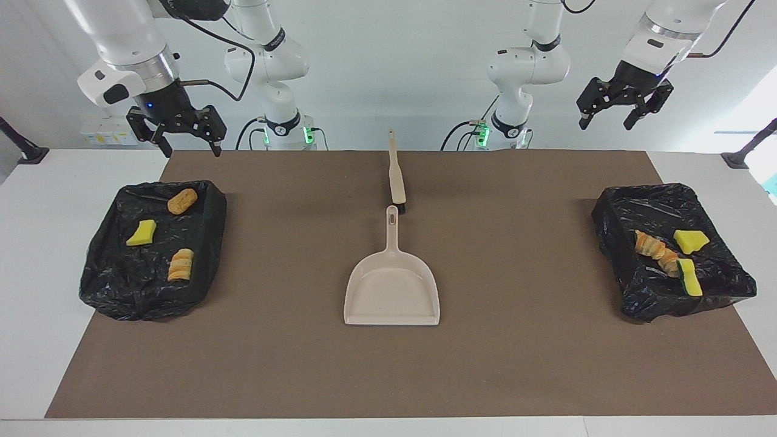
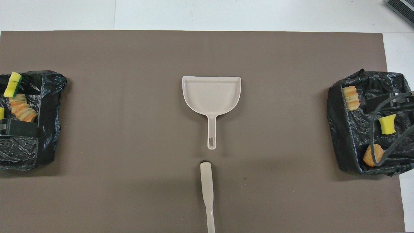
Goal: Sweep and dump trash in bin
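White walls and a white tabletop (image 1: 36, 243) frame the scene; a brown mat (image 1: 388, 364) covers most of the tabletop. The right end effector (image 1: 185, 144) is held raised above the black-bagged bin (image 1: 103, 285) at that arm's end, fingers spread and grasping nothing. The left end effector (image 1: 609, 119) is held high above the other bagged bin (image 1: 643, 303), likewise released and empty. The trash is found inside the bins: three scraps (image 1: 141, 233) in the first, three (image 1: 690, 240) in the second. A beige dustpan (image 1: 392, 291) is laid at mid-mat, with the long-handled brush (image 1: 396, 173) just nearer the robots.
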